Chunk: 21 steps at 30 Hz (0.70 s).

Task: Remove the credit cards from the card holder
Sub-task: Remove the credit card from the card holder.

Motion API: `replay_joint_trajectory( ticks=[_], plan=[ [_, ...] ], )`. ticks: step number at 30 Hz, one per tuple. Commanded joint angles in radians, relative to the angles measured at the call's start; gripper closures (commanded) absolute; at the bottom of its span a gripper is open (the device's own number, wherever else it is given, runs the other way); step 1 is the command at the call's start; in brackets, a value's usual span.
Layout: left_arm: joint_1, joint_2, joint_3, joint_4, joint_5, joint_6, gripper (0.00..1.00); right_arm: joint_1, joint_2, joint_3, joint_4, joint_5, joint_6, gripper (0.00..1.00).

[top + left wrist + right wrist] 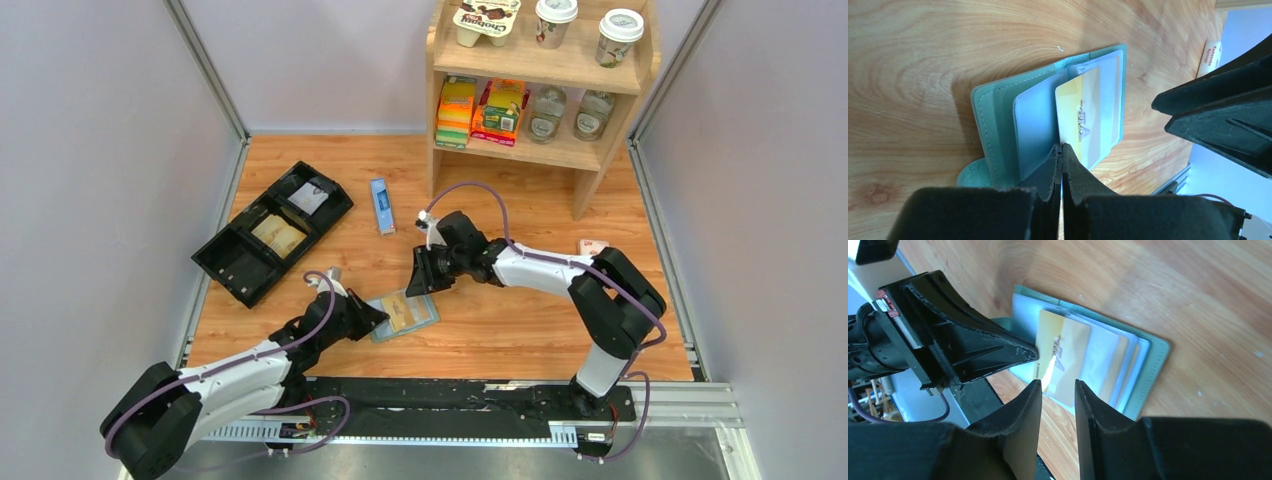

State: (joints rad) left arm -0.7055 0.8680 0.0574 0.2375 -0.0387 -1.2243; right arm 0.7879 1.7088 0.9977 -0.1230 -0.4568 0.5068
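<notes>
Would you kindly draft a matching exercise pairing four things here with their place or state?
Things:
1. card holder
2. left gripper
3. right gripper
4. blue box

Place or state:
A. fingers apart above the gold card
B. lying open on the table
C. fingers pressed together
D. between the black tray and the shelf

Pairs: 1-B, 2-C, 3-A, 4-D

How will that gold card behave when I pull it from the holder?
Likely stiff and light: the gold card lies flat, thin and uncurled. Its glossy face may slip in the open right hand. The card holder looks soft and light, so it may drag along unless the left hand pins it.
</notes>
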Motion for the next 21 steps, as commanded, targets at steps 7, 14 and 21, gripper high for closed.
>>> replay_joint_trajectory(
  ticks=[7, 14, 21],
  plan=[
    [-0.003, 0.037, 0.016, 0.045, 0.003, 0.014, 1.00, 0.007, 0.136, -0.010, 0.161, -0.137, 0.041, 0.69],
    [-0.003, 0.035, 0.010, 0.045, -0.006, 0.005, 0.96, -0.033, 0.189, -0.034, 0.074, -0.094, 0.056, 0.73],
    [-0.003, 0.042, -0.005, 0.042, -0.021, -0.023, 0.66, -0.068, 0.210, -0.080, 0.065, -0.109, 0.056, 0.74]
  ],
)
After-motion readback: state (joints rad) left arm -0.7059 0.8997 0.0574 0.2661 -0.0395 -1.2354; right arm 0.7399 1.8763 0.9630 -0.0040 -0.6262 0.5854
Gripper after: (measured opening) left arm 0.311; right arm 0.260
